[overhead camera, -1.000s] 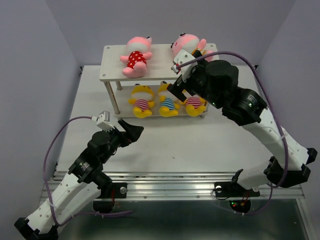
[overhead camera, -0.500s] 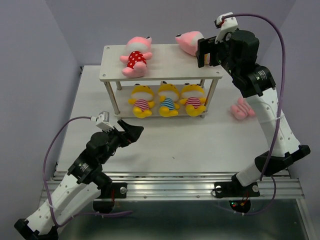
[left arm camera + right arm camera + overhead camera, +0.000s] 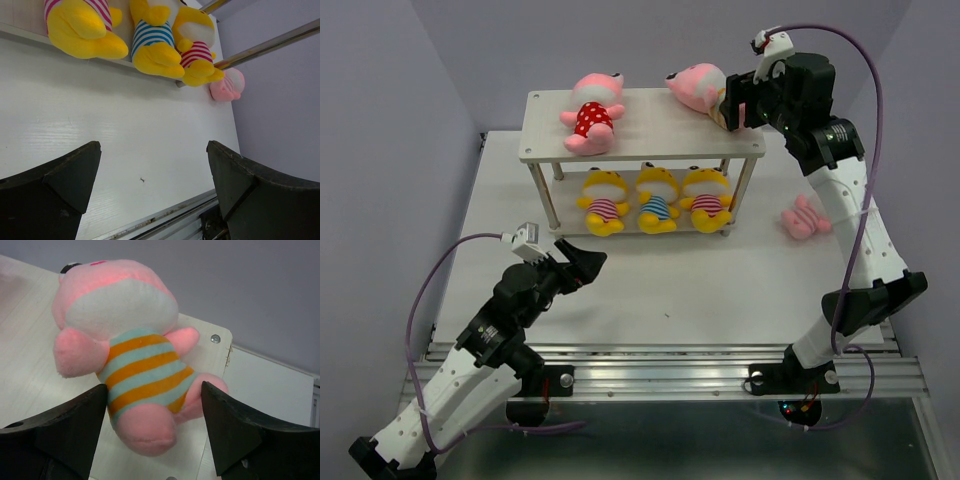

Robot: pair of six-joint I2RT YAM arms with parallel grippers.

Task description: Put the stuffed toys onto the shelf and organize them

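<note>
The shelf (image 3: 545, 125) stands at the back of the table. A pink toy in a red-dotted shirt (image 3: 588, 115) lies on its top board. A pink toy in an orange-and-teal striped shirt (image 3: 692, 86) lies at the top board's right end, also in the right wrist view (image 3: 135, 360). My right gripper (image 3: 732, 104) is open, its jaws either side of that toy's legs (image 3: 154, 387). Three yellow toys (image 3: 603, 200) (image 3: 657, 197) (image 3: 708, 195) sit on the lower tier. A third pink toy (image 3: 804, 218) lies on the table right of the shelf. My left gripper (image 3: 582, 262) is open and empty (image 3: 152, 150).
The left wrist view shows the yellow toys' feet (image 3: 152, 42), the shelf's legs (image 3: 270, 45) and the pink toy on the table (image 3: 227, 85). The purple side walls stand close to the table. A metal rail (image 3: 670, 360) runs along the table's near edge.
My right arm has swung back and right from in front of the shelf to its top right end, uncovering the pink toy on the table. The left arm has not moved.
</note>
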